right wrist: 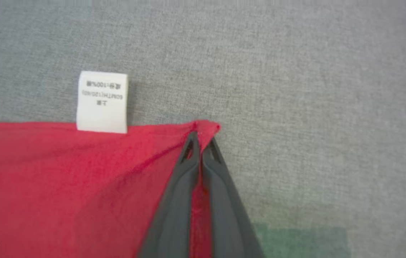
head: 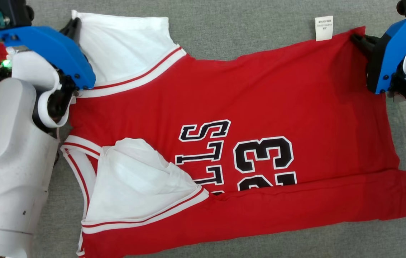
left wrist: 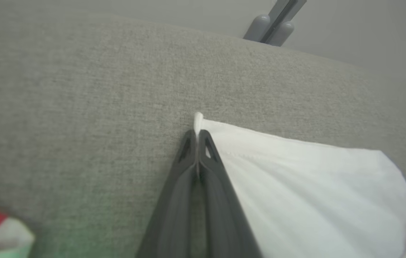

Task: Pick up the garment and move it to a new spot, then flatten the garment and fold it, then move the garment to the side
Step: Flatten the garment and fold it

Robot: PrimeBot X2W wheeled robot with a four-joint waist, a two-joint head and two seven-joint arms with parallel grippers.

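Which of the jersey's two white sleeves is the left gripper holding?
The far sleeve, its corner pinched in the left gripper; the near sleeve lies free beside the black lettering.

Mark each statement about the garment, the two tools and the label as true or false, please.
1. The left tool is shut on a white corner of the garment. True.
2. The right tool stands open above the cloth. False: it is shut on a red corner of the garment.
3. A white label sticks out past the garment's edge. True.
4. The printed number reads 45. False: it reads 23.
5. The garment lies on bare wood. False: it lies on a grey fabric surface.
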